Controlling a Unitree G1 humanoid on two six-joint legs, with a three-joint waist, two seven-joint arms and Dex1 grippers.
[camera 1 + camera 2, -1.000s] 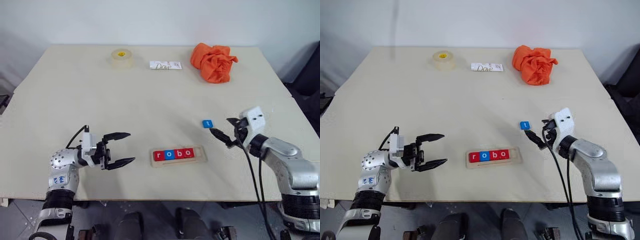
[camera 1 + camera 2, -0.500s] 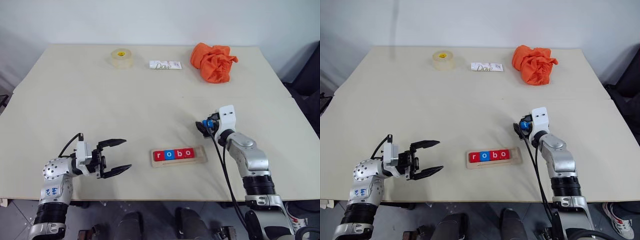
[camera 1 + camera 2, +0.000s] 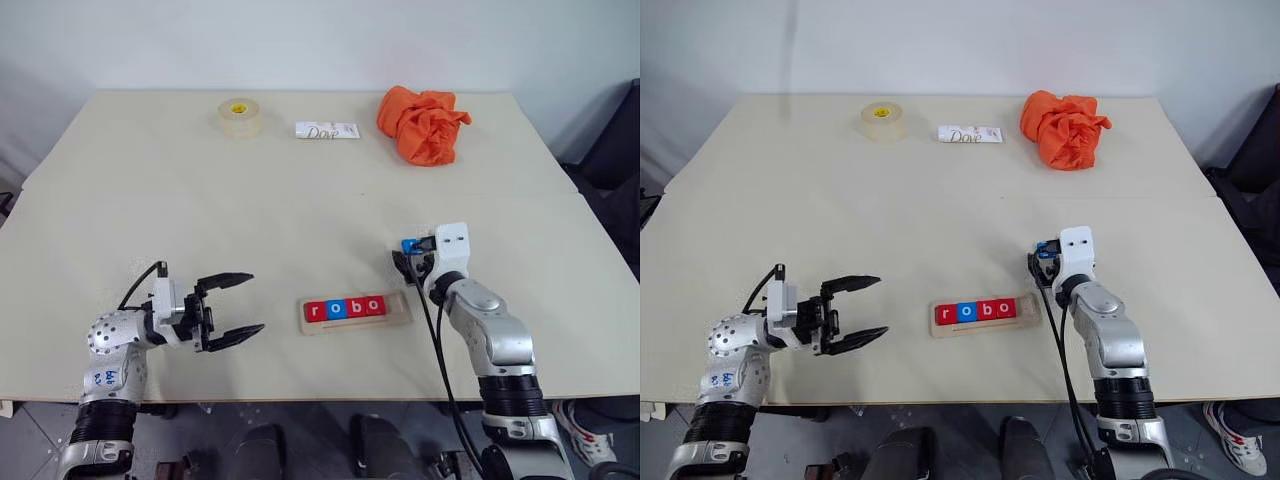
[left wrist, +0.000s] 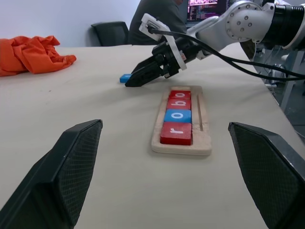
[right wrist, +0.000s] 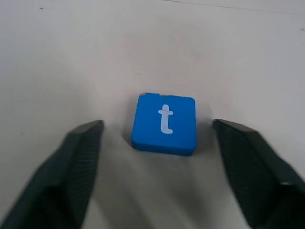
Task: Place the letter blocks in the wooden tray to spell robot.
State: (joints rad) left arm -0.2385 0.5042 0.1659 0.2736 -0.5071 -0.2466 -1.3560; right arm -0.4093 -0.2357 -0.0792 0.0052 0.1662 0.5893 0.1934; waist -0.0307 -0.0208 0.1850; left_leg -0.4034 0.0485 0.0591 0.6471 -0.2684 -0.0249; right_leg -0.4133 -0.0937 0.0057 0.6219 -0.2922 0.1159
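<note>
Four letter blocks already sit in the wooden tray reading r-o-b-o, with one slot free at its right end. The last one, the blue t block, lies flat on the tabletop just beyond that end.

My right gripper is low over the t block, with a finger on either side and a gap between each pad and the block, so nothing is held yet. The left gripper hangs wide open and empty, well off to the tray's left.

Step in hand, as I read it: grasp the t.
- Block looks slightly off-centre, nearer one finger; I'd centre before closing so it doesn't skid or twist.
- Get the fingers low enough to catch the thin edges, but not scraping the tabletop.
- Close slowly; a flat tile can pop out.
- Keep the t's orientation in mind, since it has to land upright beside the last o.
- On the carry, watch the tray rim; knocking it could shift the seated blocks.
</note>
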